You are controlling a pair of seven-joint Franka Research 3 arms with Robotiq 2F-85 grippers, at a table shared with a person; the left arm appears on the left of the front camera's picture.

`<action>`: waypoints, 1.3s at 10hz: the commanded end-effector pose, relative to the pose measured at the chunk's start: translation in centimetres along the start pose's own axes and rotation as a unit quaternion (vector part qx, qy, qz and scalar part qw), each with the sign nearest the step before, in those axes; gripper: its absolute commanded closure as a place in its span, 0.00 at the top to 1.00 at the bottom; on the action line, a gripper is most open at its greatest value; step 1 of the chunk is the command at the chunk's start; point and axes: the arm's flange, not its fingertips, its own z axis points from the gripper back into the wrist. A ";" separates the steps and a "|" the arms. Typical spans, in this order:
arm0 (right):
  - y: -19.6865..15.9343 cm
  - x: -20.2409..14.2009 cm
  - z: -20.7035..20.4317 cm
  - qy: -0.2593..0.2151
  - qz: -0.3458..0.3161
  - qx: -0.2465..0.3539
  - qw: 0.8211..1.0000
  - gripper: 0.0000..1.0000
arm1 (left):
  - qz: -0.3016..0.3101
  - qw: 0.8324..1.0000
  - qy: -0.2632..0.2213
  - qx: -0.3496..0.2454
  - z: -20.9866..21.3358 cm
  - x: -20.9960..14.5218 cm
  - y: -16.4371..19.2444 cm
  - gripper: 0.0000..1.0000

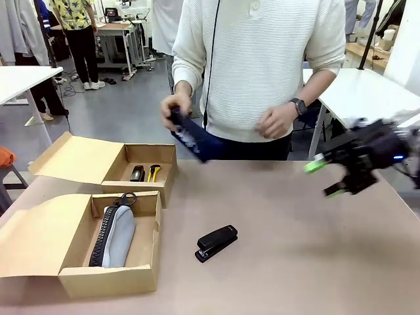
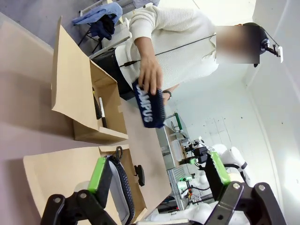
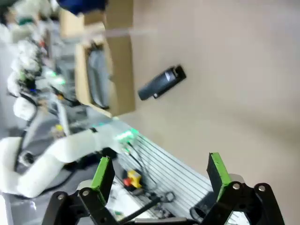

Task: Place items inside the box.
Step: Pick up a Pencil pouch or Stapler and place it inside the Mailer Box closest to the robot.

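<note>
Open room: the table [image 1: 295, 249] is bare from the middle to its right edge. Two boxes crowd the left side, flaps folded out leftward. The near box [image 1: 108, 281] holds the pencil case [image 1: 117, 235]. The far box [image 1: 172, 169] holds the knife [image 1: 153, 172] beside a dark item I can't identify. The stapler [image 1: 216, 243] lies flat on bare table just right of the near box, with free space on its other sides. My right gripper [image 1: 326, 178] hovers over the far right edge, blurred, fingers apart and empty, well apart from the stapler. My left gripper [image 2: 157, 168] is spread, nothing between the pads, off to the side of the near box. The pouch [image 1: 193, 139] is off the table in the person's hand [image 1: 176, 108], over the far edge.
</note>
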 end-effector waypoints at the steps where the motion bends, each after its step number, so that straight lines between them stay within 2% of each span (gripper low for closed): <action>1: 1.4 -0.6 -4.2 0.037 0.022 -0.115 0.992 1.00 | -0.010 1.000 -0.010 -0.011 -0.1 0.0 -0.2 1.00; 2: 0.9 -2.2 -2.8 0.062 0.065 -0.159 0.983 1.00 | -0.010 1.000 -0.010 -0.011 -0.1 0.0 -0.2 1.00; 3: 2.1 -0.6 -3.7 0.029 0.021 -0.051 0.998 1.00 | -0.010 1.000 -0.010 -0.011 -0.1 0.0 -0.2 1.00; 4: 2.1 -0.6 -3.7 0.029 0.021 -0.051 0.998 1.00 | -0.010 1.000 -0.010 -0.011 -0.1 0.0 -0.2 1.00; 5: 2.7 -1.7 -5.3 0.060 0.046 -0.104 0.992 1.00 | -0.010 1.000 -0.010 -0.011 -0.1 0.0 -0.2 1.00; 6: 5.3 -2.1 -7.9 0.112 0.170 -0.211 0.956 1.00 | -0.010 1.000 -0.010 -0.011 -0.1 0.0 -0.2 1.00; 7: 6.9 -1.3 -9.9 0.131 0.289 -0.270 0.909 1.00 | -0.010 1.000 -0.010 -0.011 -0.1 0.0 -0.2 1.00; 8: 8.2 -0.4 -11.3 0.153 0.484 -0.238 0.828 1.00 | -0.010 1.000 -0.010 -0.011 -0.1 0.0 -0.2 1.00; 9: 8.9 0.1 -12.4 0.221 0.647 -0.192 0.704 1.00 | -0.010 1.000 -0.010 -0.011 -0.1 0.0 -0.2 1.00; 10: 10.1 1.2 -13.6 0.232 0.725 -0.141 0.633 1.00 | -0.010 1.000 -0.010 -0.011 -0.1 0.0 -0.2 1.00; 11: 11.7 1.5 -15.7 0.232 0.738 -0.140 0.618 1.00 | -0.010 1.000 -0.010 -0.011 -0.1 0.0 -0.2 1.00; 12: 13.4 1.3 -18.3 0.262 0.699 -0.186 0.639 1.00 | -0.010 1.000 -0.010 -0.011 -0.1 0.0 -0.2 1.00; 13: 11.7 -0.3 -14.9 0.216 0.432 -0.234 0.844 1.00 | -0.010 1.000 -0.010 -0.011 -0.1 0.0 -0.2 1.00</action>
